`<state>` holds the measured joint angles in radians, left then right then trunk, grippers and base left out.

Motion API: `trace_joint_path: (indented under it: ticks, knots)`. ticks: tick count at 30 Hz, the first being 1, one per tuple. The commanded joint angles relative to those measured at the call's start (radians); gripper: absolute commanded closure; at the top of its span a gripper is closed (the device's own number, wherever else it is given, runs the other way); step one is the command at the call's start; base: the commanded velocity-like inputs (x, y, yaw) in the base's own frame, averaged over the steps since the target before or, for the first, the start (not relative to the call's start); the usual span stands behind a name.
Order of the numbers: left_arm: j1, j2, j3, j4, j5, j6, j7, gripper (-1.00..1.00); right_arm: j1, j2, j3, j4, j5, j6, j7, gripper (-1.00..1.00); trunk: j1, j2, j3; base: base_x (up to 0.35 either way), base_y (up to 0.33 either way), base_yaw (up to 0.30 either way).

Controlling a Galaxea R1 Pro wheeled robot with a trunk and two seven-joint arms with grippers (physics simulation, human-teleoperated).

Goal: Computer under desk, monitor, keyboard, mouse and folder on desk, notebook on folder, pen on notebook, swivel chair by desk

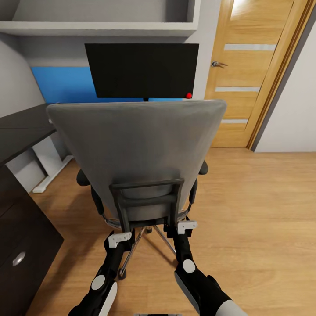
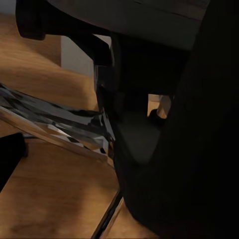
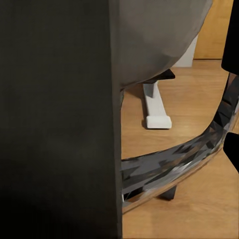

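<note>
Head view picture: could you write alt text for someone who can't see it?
The back of a grey padded swivel chair fills the middle, with the robot's left claw and right claw at the dark frame on its lower back. Beyond it stands a wide black flat-screen monitor with a red light, a glossy black desk at left and a wooden door at right.
</note>
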<state>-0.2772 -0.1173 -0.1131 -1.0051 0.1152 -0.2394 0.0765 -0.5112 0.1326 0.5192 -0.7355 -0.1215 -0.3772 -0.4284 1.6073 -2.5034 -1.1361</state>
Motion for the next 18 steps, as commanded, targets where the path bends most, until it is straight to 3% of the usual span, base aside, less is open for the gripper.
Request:
trace_joint_path:
  ticks: [1, 12, 18]
  knots:
    - [0.000, 0.001, -0.004, 0.000, 0.010, -0.003, 0.005, -1.00, -0.001, -0.001, 0.005, 0.001, -0.010, -0.006, -0.004, -1.00, 0.000, 0.000, -0.001, 0.049, -0.006, 0.000]
    - [0.000, 0.001, -0.004, 0.000, 0.011, -0.003, 0.005, -1.00, -0.001, -0.001, 0.005, 0.001, -0.010, -0.006, -0.004, -1.00, 0.000, 0.000, -0.001, 0.014, -0.001, 0.000]
    - [0.000, 0.001, -0.004, 0.000, 0.010, -0.003, 0.004, -1.00, -0.001, -0.001, 0.005, 0.001, -0.010, -0.006, -0.004, -1.00, 0.000, 0.000, -0.001, 0.155, 0.000, 0.000]
